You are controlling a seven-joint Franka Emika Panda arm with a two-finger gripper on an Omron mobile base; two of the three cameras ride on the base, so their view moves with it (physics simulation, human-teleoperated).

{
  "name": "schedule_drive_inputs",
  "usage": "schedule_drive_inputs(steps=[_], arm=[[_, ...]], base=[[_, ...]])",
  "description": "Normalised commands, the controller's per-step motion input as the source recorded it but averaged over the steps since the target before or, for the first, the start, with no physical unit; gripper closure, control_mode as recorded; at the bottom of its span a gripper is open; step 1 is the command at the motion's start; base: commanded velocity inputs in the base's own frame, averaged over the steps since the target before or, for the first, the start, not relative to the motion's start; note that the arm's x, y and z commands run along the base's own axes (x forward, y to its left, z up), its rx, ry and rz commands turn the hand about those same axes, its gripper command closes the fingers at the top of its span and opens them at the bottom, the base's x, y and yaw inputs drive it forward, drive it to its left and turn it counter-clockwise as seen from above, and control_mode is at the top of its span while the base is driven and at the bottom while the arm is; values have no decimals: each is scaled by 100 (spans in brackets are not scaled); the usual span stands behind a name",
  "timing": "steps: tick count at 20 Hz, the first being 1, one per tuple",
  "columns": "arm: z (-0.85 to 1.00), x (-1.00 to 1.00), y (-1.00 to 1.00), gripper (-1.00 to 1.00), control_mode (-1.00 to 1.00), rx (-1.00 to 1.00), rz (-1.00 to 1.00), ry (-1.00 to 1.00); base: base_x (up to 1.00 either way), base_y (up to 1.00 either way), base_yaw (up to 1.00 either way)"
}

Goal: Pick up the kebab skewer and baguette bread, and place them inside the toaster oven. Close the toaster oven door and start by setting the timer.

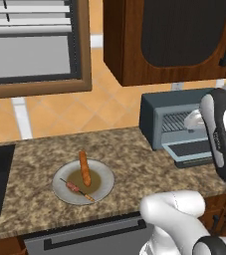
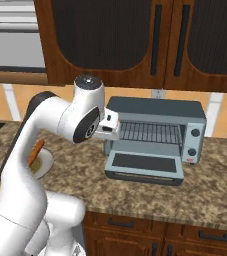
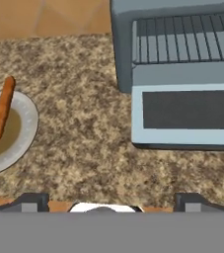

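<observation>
Granite bench (image 1: 35,164): speckled brown stone, carrying everything below.
Plate (image 1: 106,188): grey, round, with a darker centre, on the bench to the left of the oven; its right part shows at the left edge of the hand view.
Baguette bread (image 1: 84,168): orange-brown loaf lying on the plate, running from the far rim toward the middle.
Kebab skewer (image 1: 76,189): thin stick with reddish chunks, on the near part of the plate, just beside the near end of the bread, lying slantwise.
Claw (image 3: 111,200): fingers spread wide and holding nothing, above bare bench between plate and oven, nearer the oven's left side.
Toaster oven (image 2: 155,107): grey-blue box at the back of the bench, wire rack visible inside, two knobs on its right.
Toaster oven door (image 2: 144,165): dropped open, lying flat toward the front, dark glass facing up.
</observation>
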Motion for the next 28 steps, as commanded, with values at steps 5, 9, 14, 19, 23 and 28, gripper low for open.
schedule_drive_inputs(steps=[5, 9, 14, 19, 23, 28], arm=[[-19, -4, -90, -100, -100, 1, 0, -18], [-4, 19, -68, -100, -100, 9, -1, -17], [-1, 44, -22, -100, -100, 3, -3, -5], [-31, 45, -9, -100, -100, 0, -3, -7], [-63, 21, -11, -100, -100, -12, 0, -20], [-43, 25, -21, -100, -100, -8, 0, -18]], base=[[0, 0, 0], [0, 0, 0], [0, 0, 0], [0, 0, 0], [0, 0, 0], [0, 0, 0]])
